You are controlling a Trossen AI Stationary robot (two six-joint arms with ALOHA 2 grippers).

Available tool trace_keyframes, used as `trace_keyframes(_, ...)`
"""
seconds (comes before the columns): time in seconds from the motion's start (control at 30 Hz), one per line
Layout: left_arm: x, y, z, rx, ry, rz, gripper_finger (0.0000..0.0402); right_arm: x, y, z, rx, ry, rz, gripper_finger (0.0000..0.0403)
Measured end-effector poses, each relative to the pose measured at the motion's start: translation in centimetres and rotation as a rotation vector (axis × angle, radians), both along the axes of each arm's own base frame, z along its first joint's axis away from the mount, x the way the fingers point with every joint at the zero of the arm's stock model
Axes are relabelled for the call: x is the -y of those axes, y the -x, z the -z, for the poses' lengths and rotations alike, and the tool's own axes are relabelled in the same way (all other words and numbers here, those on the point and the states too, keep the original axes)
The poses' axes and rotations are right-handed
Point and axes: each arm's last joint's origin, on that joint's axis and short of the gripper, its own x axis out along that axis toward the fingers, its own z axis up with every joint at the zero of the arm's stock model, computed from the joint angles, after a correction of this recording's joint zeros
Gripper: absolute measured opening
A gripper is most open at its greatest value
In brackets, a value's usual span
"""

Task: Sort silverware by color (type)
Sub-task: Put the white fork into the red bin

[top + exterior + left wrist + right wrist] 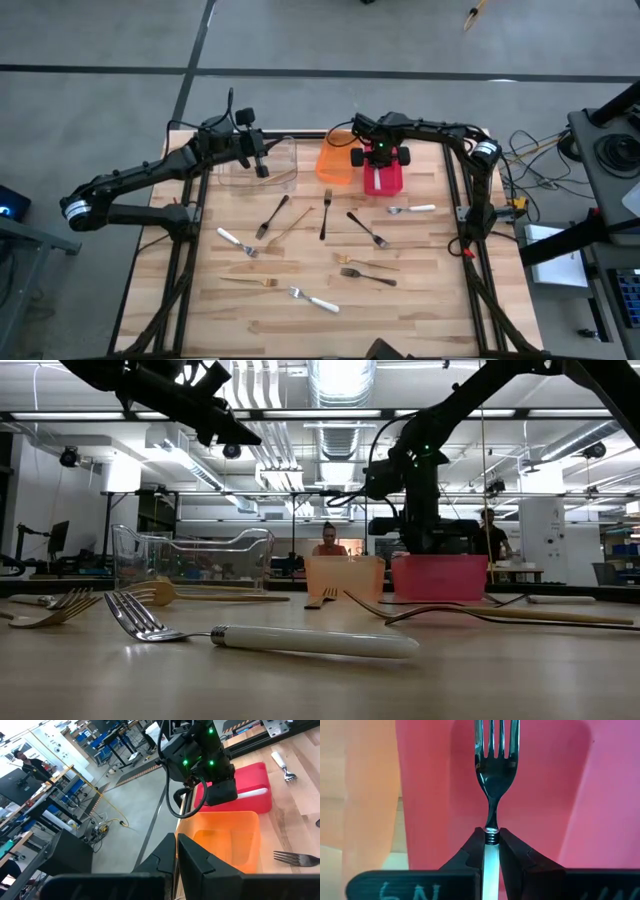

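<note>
A shiny silver fork with a pale handle (492, 780) hangs level over the red plastic bin (382, 180), pinched at the ringed neck where metal meets handle. The right gripper (491, 851) is clamped on it, its two dark fingers pressed against either side of the handle, and stands directly above the red bin at the far edge of the wooden table (420, 300). Just beside the red bin sits the orange plastic bin (335, 165), and next to that the clear plastic bin (262, 168).

The left gripper (260, 160) hovers over the clear bin; its fingers sit close together with only a thin slit between them and nothing in it.

The rest of the silverware lies scattered on the table in front of the bins: a pale-handled silver fork (412, 210) near the red bin, another (236, 242) toward the left, a third (315, 300) at the near side, black forks (272, 215) (325, 214) (367, 230) in the middle, and gold ones (250, 282) (372, 264) among them.
</note>
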Motion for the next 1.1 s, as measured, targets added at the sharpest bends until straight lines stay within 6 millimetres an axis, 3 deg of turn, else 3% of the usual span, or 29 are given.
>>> trace_keyframes(0.37, 0.0, 0.0, 0.0, 0.0, 0.0, 0.0, 0.0001, -0.3, 0.4, 1.3, -0.01, -0.007, 0.0, 0.0025)
trace_keyframes(1.1, 0.0, 0.0, 0.0, 0.0, 0.0, 0.0, 0.0001, -0.2, 0.2, 1.4, 0.016, 0.014, 0.0, 0.0025)
